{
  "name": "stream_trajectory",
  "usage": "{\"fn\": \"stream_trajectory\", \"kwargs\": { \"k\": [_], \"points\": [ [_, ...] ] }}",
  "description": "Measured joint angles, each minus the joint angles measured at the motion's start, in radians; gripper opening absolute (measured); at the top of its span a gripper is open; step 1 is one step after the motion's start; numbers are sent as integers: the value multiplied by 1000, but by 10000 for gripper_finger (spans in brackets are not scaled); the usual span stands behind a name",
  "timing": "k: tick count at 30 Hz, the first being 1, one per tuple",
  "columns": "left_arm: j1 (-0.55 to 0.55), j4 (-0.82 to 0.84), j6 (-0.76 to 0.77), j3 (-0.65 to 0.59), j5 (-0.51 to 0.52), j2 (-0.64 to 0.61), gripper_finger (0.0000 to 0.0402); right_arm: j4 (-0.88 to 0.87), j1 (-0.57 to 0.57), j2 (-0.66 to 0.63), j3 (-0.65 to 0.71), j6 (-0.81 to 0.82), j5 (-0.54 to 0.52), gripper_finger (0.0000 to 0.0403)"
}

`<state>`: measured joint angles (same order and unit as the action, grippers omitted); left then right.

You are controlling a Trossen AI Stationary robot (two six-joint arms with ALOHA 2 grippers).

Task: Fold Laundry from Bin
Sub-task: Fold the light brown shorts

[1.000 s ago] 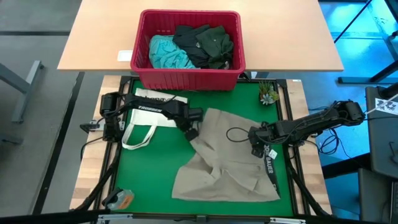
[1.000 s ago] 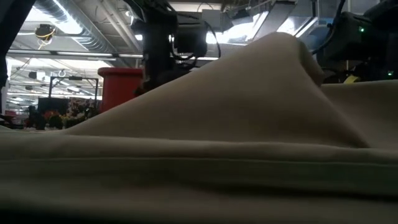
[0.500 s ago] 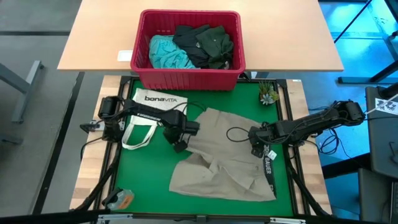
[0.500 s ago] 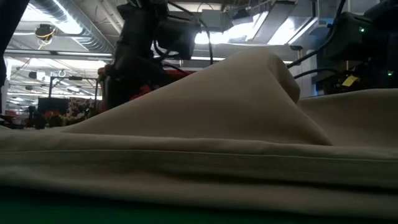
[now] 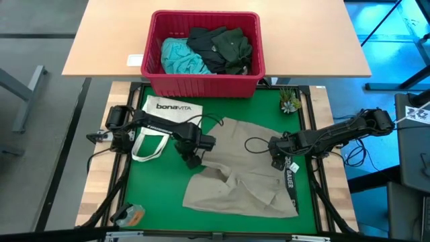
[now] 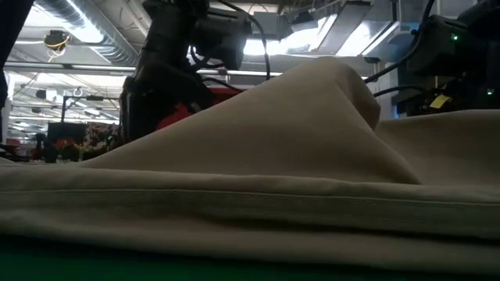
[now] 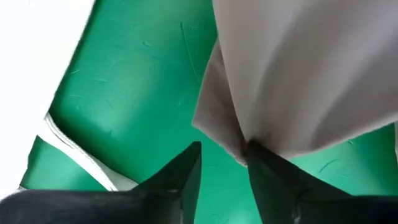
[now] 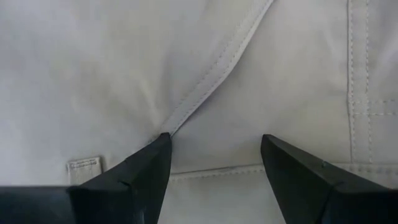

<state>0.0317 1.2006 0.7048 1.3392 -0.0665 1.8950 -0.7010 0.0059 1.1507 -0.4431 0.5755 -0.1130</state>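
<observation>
A khaki-tan garment (image 5: 245,171) lies spread and rumpled on the green mat, humped in the low view (image 6: 312,125). My left gripper (image 5: 193,158) stands at its left edge, open, with a folded tip of cloth (image 7: 239,146) in the gap (image 7: 224,149). My right gripper (image 5: 277,160) points down over the garment's right half, its fingers wide open (image 8: 214,140) on either side of a seam. The red bin (image 5: 201,84) at the far edge holds a turquoise piece (image 5: 180,57) and dark laundry (image 5: 222,47). My left gripper has a folded tip of the garment's left edge (image 7: 241,142) against the inner side of one finger (image 7: 258,158); the other finger stands apart over bare mat. The fingers slant down from the table's left. The cloth lies on the mat. My right gripper: whether its fingertips (image 8: 158,149) touch the khaki cloth below them I cannot tell.
A white "bonaVITA" tote bag (image 5: 168,111) lies under my left arm, left of the garment. A black printed strap (image 5: 290,178) lies on the garment, and a thin cable loop (image 5: 255,143) of my right arm sticks out above it. A small plant (image 5: 290,101) stands far right; an orange object (image 5: 131,215) near left.
My left gripper has gone toward the table's near left corner along the garment's left edge, uncovering the tote's print. The garment's near edge has drawn back a little, so green mat shows in front of it in the low view.
</observation>
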Motion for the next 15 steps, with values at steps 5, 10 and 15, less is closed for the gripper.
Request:
{"fn": "stream_trajectory", "kwargs": {
  "k": [5, 10, 15],
  "points": [
    [-26, 20, 0, -1, 51, -61, 146, 0, 0, 0, 0, 0, 0, 250],
    [-63, -28, 0, -1, 125, -154, 148, 1, 0, 0, 0, -1, 1, 250],
    [-139, -201, -43, -1, 176, -205, 149, 2, 0, 0, 0, -3, 1, 250]
  ]
}}
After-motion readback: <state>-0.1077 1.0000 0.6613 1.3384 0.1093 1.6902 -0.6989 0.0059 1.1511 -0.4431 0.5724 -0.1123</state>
